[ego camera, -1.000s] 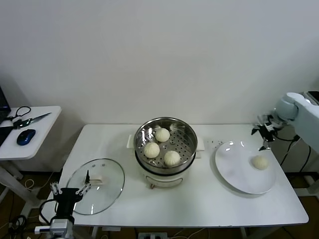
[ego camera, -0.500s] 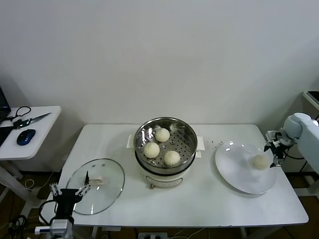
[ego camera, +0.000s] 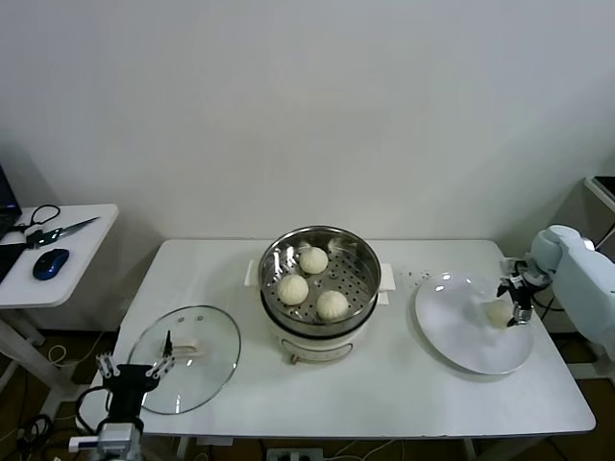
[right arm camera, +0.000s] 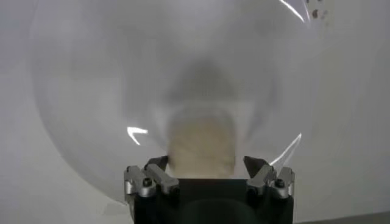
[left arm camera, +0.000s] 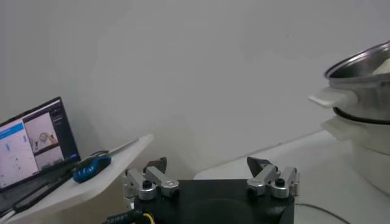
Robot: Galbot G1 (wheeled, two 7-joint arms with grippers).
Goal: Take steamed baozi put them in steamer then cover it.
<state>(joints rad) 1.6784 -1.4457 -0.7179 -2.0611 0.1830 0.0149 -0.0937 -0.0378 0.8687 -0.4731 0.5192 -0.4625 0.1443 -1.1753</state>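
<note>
The steel steamer [ego camera: 362, 257] stands mid-table on its white base, uncovered, with three baozi [ego camera: 293, 289] on its perforated tray. A fourth baozi [ego camera: 495, 313] lies on the white plate [ego camera: 452, 331] at the right. My right gripper [ego camera: 513, 301] is down at that bun's right side, open. In the right wrist view the baozi [right arm camera: 201, 143] sits between the spread fingertips of the right gripper [right arm camera: 206, 163], not pinched. My left gripper [ego camera: 133, 367] [left arm camera: 207, 165] hangs open and idle at the table's front left corner. The steamer's rim [left arm camera: 359, 61] shows in the left wrist view.
The glass lid [ego camera: 197, 370] with its knob lies flat on the table at the front left, just beside the left gripper. A small side table [ego camera: 82, 250] at the left carries a blue mouse [ego camera: 50, 263], scissors and a laptop [left arm camera: 33, 149].
The right gripper has come down and inward from above the plate's far right edge to the baozi on the plate. The left arm has not moved.
</note>
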